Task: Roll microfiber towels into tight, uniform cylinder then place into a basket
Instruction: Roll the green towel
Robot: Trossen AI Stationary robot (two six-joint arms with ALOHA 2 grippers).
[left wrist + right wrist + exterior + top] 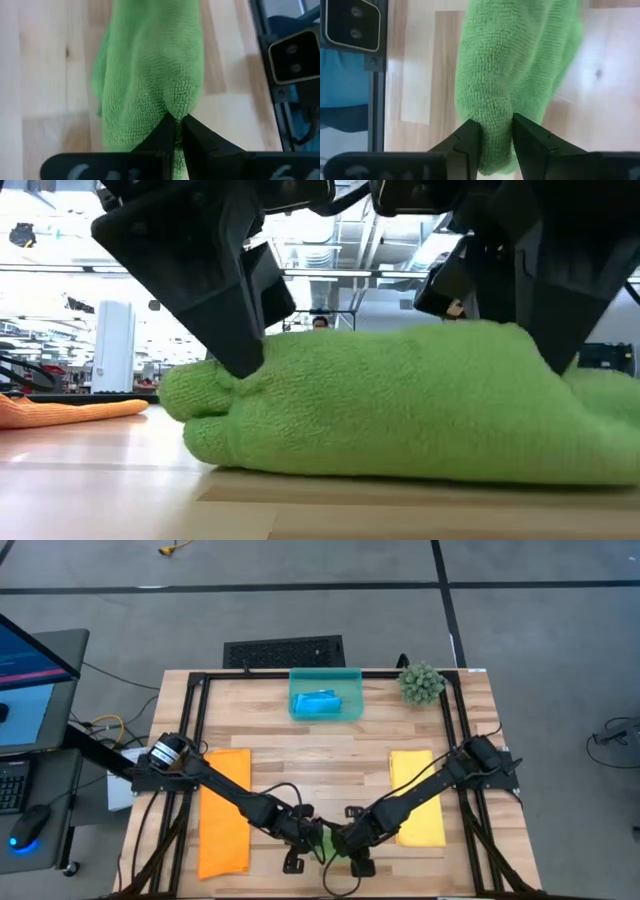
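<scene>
The green towel is soft and light; both claws, left and right, are clamped on its folded ends, the best place to grip.

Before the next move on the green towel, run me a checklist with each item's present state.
1. Left claw shut on the green towel: ok.
2. Right claw pinching a fold of the same towel: ok.
3. Towel rolled into a tight, uniform cylinder: not ok, it lies bunched and lumpy.
4. Basket has room beside the blue towel: ok.
5. Orange towel and yellow towel rolled: not ok, both lie flat.
</scene>
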